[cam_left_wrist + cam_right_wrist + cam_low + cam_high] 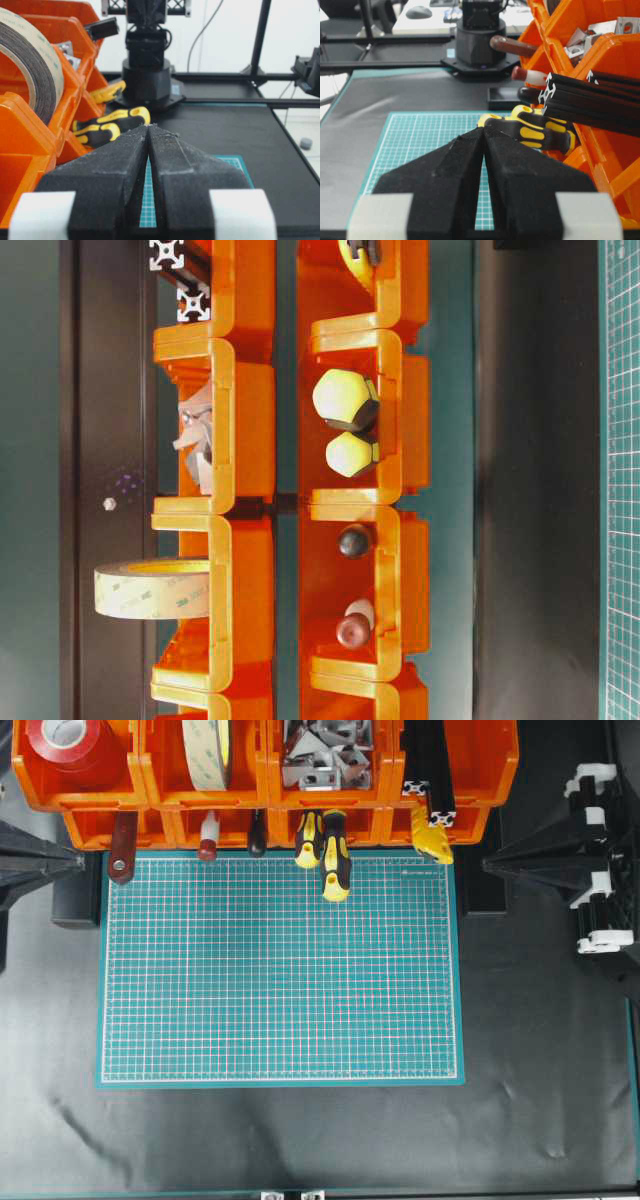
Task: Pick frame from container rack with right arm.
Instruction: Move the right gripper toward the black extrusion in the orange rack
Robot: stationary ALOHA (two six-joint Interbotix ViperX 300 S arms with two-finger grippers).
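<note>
The left gripper [82,863] waits at the left edge of the overhead view, its jaws pressed together with nothing between them, its tip just short of the green cutting mat [280,980]. The mat lies bare across the middle, with dark tabletop [300,1140] around it on the left, near and right sides, so the widest free room is over the mat and in front of it.

Along the far edge runs the container rack [250,795], two rows of orange bins whose front lips overhang the mat's top border; tool handles, among them two yellow-and-black screwdrivers [325,848], poke out over that border.

The frame [432,780] is a slim black bar with a square slotted section and silvery cut ends. It lies in the upper row's right-hand bin, its ends jutting past the bin's front lip.

The right gripper [487,865] sits right of the mat, jaws shut and empty. The frame is beyond its tip and slightly to the left, apart from it.
</note>
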